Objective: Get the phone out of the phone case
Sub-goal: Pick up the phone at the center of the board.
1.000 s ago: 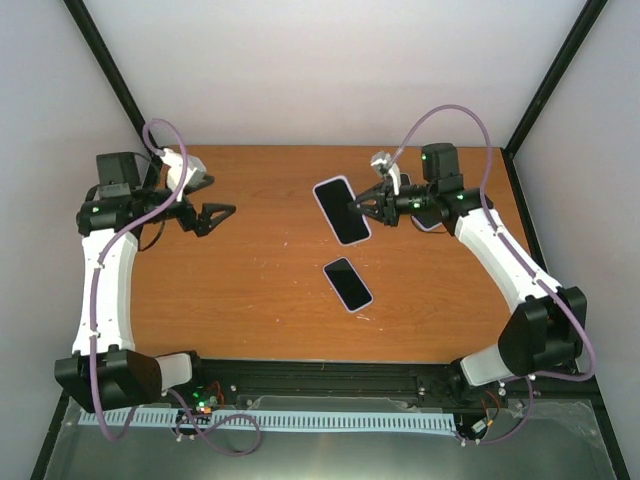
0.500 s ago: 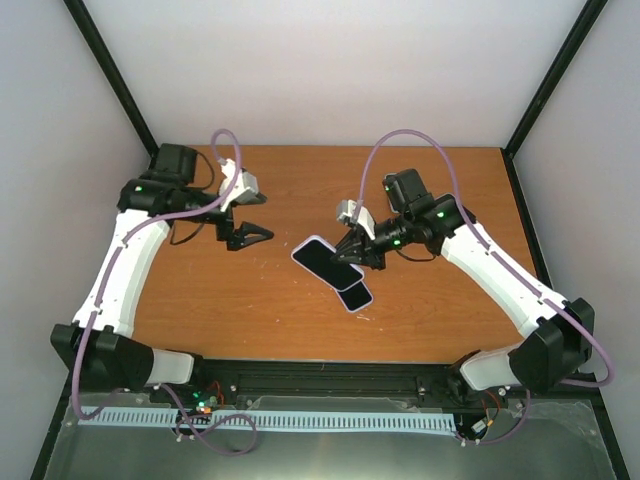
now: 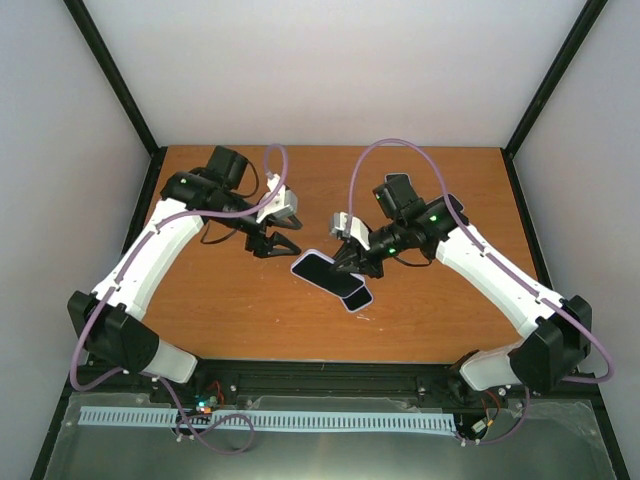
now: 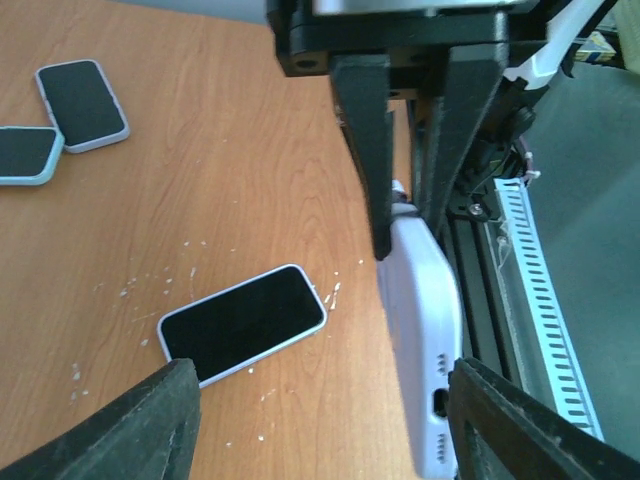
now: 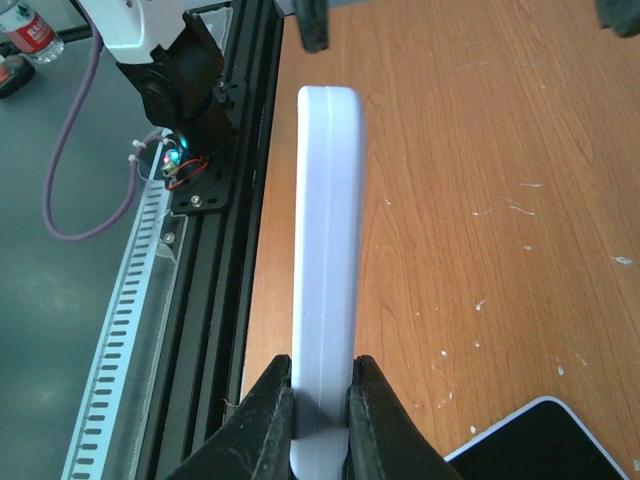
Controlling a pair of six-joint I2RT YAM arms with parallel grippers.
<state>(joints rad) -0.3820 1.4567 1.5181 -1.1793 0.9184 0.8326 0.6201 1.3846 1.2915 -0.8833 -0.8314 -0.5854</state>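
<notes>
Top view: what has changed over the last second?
The right gripper, shut on the cased phone throughout, carried it nearer and leftward, over the loose phone. The left gripper swung in from the left, jaws open just short of the case's end. The loose phone stayed put.

Logged four phones through my left wrist camera: one white-cased phone (image 4: 425, 340); one dark-screened phone (image 4: 243, 322); one pale-rimmed phone (image 4: 82, 105); one teal-rimmed phone (image 4: 25, 155); one wooden table (image 4: 250, 180); two arms of mine, left arm (image 3: 150, 260) and right arm (image 3: 490, 270); two claws, left claw (image 3: 285, 245) and right claw (image 3: 346, 264).
</notes>
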